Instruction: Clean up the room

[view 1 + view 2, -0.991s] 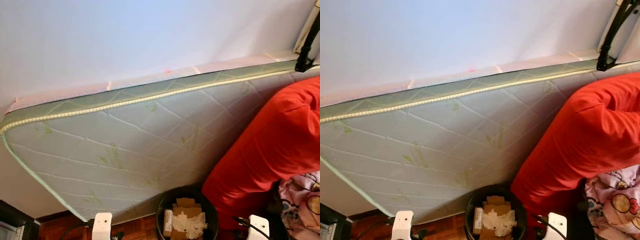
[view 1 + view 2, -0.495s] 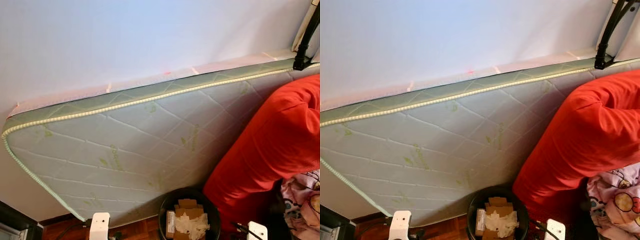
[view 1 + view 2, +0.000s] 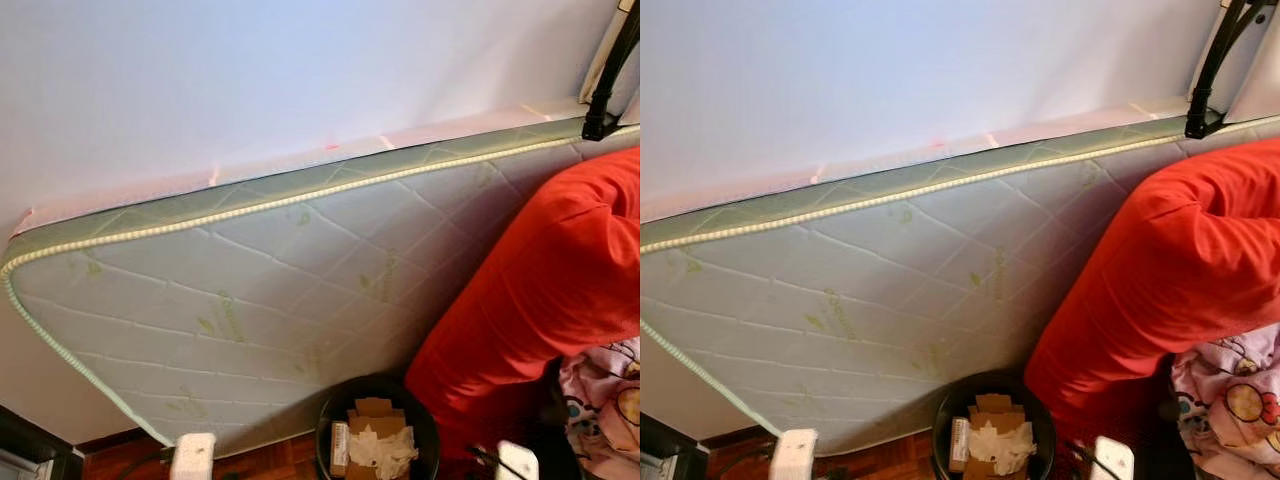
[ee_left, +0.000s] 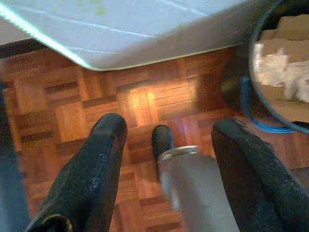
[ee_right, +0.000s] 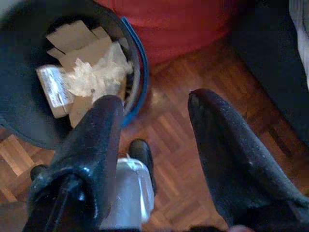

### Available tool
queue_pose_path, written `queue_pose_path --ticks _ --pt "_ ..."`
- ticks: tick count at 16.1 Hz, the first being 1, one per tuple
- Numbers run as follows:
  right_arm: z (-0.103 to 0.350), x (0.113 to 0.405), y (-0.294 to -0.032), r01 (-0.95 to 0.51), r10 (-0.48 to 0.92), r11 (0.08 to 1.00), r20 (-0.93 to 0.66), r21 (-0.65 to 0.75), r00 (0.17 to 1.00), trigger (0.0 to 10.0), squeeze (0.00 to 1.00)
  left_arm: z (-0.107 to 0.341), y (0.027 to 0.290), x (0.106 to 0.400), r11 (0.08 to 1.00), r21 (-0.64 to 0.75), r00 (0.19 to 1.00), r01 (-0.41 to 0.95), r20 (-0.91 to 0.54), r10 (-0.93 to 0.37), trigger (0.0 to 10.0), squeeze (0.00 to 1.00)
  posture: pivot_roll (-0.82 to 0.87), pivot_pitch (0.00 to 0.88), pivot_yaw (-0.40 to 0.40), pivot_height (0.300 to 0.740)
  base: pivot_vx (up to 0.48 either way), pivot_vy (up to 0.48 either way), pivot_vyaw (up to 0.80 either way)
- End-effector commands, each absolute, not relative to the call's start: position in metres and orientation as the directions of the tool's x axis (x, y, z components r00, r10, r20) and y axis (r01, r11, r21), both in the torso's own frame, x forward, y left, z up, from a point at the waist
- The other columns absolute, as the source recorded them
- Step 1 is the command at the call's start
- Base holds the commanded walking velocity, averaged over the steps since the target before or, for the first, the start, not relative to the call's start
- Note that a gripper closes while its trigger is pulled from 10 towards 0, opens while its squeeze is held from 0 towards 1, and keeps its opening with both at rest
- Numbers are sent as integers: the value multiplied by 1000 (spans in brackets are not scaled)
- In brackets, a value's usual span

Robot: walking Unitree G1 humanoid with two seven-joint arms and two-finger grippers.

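A black round bin [image 3: 378, 430] stands on the parquet floor, holding cardboard pieces [image 5: 82, 43] and crumpled white paper [image 5: 99, 72]. My right gripper [image 5: 155, 100] hangs open just beside the bin's rim, above the floor, with nothing between its fingers. My left gripper [image 4: 171, 126] is open too, low over the parquet near the mattress corner [image 4: 96, 63], with the bin [image 4: 282, 67] off to one side. White parts of both arms [image 3: 192, 458] [image 3: 517, 460] poke in at the bottom edge of the head views.
A quilted white and green mattress [image 3: 260, 300] leans on the pale wall. A big red cushion [image 3: 540, 300] rests against it beside the bin, and pink patterned fabric [image 3: 605, 400] lies at the far right. A black stand [image 3: 605, 90] rises at the top right.
My arms have shifted a little, so the white arm parts sit lower at the bottom edge. Mattress, cushion and bin have not moved.
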State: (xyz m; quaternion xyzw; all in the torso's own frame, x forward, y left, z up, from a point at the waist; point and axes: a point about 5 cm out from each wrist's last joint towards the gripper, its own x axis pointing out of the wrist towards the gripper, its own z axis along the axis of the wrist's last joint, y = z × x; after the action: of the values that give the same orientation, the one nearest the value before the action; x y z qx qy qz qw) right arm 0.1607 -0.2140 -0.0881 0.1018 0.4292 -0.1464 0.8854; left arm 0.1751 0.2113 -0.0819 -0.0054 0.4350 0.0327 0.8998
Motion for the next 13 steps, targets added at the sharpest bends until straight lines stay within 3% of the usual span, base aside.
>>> queue_pose_path --ticks 1,5,10,13 --pt "-88 163 -209 325 -155 944 -791 58 592 10000 0 -84 219 166 996 28 598 -81 -798 71 10000 0 -52 16 28 740 0 0 0" --pt "-91 157 -208 345 -164 937 -802 55 574 10000 0 -90 222 152 997 35 564 -74 -823 71 10000 0 -73 53 49 740 0 0 0" --pt "-97 142 -205 338 -160 940 -831 37 534 10000 0 -92 217 149 997 31 564 -72 -823 67 10000 0 -52 61 42 740 0 0 -710" --pt "-92 154 -207 329 -159 943 -808 46 568 10000 0 -90 217 154 997 30 576 -74 -814 67 10000 0 -43 57 39 740 0 0 -140"
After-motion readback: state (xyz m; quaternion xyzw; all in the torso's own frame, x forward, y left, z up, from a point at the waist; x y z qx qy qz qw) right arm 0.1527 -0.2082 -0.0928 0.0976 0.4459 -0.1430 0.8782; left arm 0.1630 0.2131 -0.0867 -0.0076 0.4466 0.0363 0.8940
